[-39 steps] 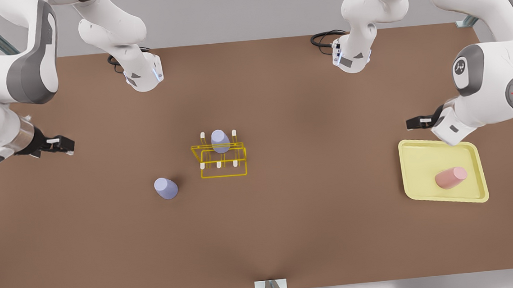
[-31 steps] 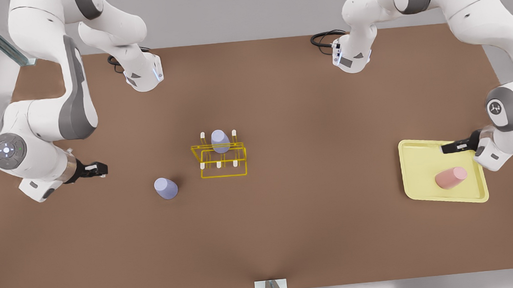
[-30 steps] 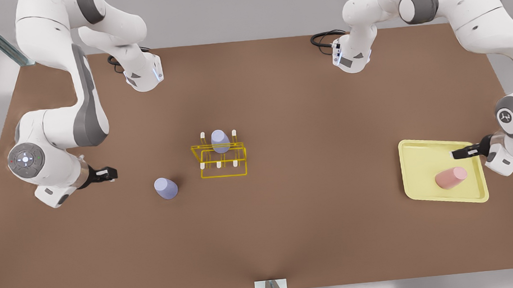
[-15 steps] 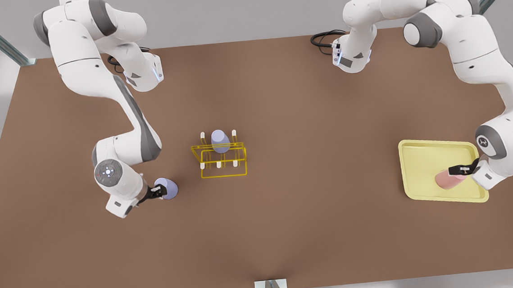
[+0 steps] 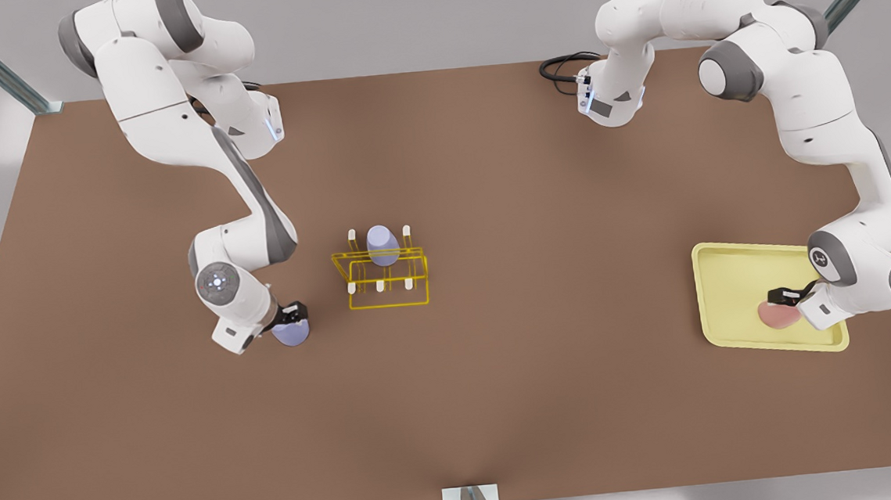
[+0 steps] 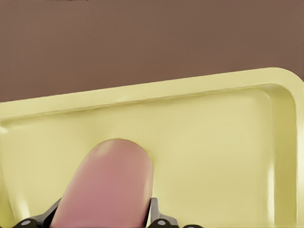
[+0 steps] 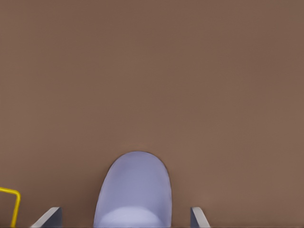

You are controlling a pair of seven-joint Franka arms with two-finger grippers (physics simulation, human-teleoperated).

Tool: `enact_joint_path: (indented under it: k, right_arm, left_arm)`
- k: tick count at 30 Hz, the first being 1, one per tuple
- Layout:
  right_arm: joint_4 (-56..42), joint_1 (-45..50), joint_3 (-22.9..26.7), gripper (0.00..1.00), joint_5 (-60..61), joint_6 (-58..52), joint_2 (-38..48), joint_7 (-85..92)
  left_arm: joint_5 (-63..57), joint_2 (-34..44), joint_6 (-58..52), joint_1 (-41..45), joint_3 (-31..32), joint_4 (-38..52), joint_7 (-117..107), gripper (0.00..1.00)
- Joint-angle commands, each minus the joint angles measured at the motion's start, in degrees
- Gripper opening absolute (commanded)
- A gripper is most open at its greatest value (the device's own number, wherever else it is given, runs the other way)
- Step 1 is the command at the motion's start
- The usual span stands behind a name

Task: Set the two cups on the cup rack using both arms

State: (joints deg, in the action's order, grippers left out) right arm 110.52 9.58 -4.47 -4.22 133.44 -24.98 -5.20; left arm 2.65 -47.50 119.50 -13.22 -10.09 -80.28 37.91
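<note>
The left tool [image 5: 783, 296] sits at the salmon pink cup [image 5: 776, 315], which stands upside down in the pale-yellow tray [image 5: 730, 277] at the front view's right. In the left wrist view its two fingers [image 6: 159, 219] stand apart on either side of the pink cup [image 6: 107, 183], close to its walls; whether they touch it cannot be told. That view cuts off the cup's near end and the fingers' roots.

The right tool [image 5: 291, 314] is at the lavender cup [image 5: 291, 334] on the brown desk [image 5: 503, 403], just off the yellow wire cup rack [image 5: 384, 274]. The right wrist view shows its fingers [image 7: 47, 219] spread wide, clearly clear of the cup [image 7: 134, 190], with a corner of the rack [image 7: 12, 204] beside them. From the front, both tools are partly hidden by their wrists.

A second lavender cup [image 5: 382, 244] sits on the rack's pegs.

Both arms reach out from their bases at the far edge of the desk, elbows bent, wrists low over their cups.
</note>
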Motion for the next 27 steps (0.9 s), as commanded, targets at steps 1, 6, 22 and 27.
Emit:
enact_joint_path:
  k: [1, 6, 22, 27]
  right_arm:
    - [0.84, 0.00, -0.02, 1.00, 0.09, 2.52, 0.02, -2.36]
    - [1.37, -0.09, -0.02, 1.00, 0.09, 4.11, -2.00, -2.36]
    - [3.65, -0.61, -0.02, 1.00, 0.18, 10.08, -4.90, -2.98]
    - [3.56, -0.97, -0.02, 0.84, 0.09, 10.00, -4.46, -2.89]
  left_arm:
    - [-0.01, 0.12, 0.12, 0.03, -0.02, 0.03, 6.65, 0.84]
    - [0.08, 0.21, 0.03, 0.30, -0.02, 0.03, 5.33, 0.80]
    - [0.17, 9.62, -20.80, 9.26, 20.18, 6.18, -51.85, 0.82]
    - [0.25, 8.30, -16.23, 19.81, 29.15, 9.52, -91.95, 0.82]
